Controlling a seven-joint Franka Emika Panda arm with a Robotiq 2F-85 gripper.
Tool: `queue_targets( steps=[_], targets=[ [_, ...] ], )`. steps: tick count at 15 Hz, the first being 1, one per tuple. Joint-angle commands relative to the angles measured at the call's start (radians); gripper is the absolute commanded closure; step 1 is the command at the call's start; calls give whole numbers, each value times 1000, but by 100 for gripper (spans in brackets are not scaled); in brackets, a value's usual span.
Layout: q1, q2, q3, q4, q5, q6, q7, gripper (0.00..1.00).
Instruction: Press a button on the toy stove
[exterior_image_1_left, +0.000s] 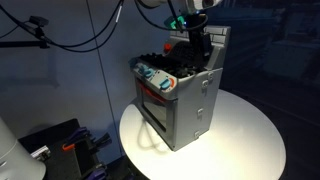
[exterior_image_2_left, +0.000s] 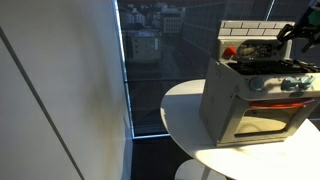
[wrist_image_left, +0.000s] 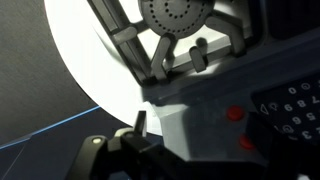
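The toy stove (exterior_image_1_left: 185, 105) is a silver-grey box with an oven window, red trim and teal knobs. It stands on a round white table (exterior_image_1_left: 250, 140) and shows in both exterior views (exterior_image_2_left: 255, 100). My gripper (exterior_image_1_left: 197, 50) is low over the stove's black burner top near the white brick back panel; it also shows in an exterior view (exterior_image_2_left: 298, 38). In the wrist view the stove's top (wrist_image_left: 190, 120) fills the upper and right part of the frame, with two red buttons (wrist_image_left: 233, 113) to the right of my fingertip (wrist_image_left: 140, 125). The fingers look open, with nothing between them.
The table's rim (exterior_image_2_left: 185, 110) drops off close around the stove. Dark window glass (exterior_image_2_left: 150, 40) stands behind. Black cables (exterior_image_1_left: 70, 35) hang at the back, and dark equipment (exterior_image_1_left: 50, 140) sits on the floor beside the table.
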Motion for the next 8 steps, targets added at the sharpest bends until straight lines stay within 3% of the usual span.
queue_targets(
  steps=[1, 8],
  targets=[
    [5, 5, -10, 24, 5, -3, 17, 0],
    [5, 21, -12, 46, 4, -7, 21, 0]
  ],
)
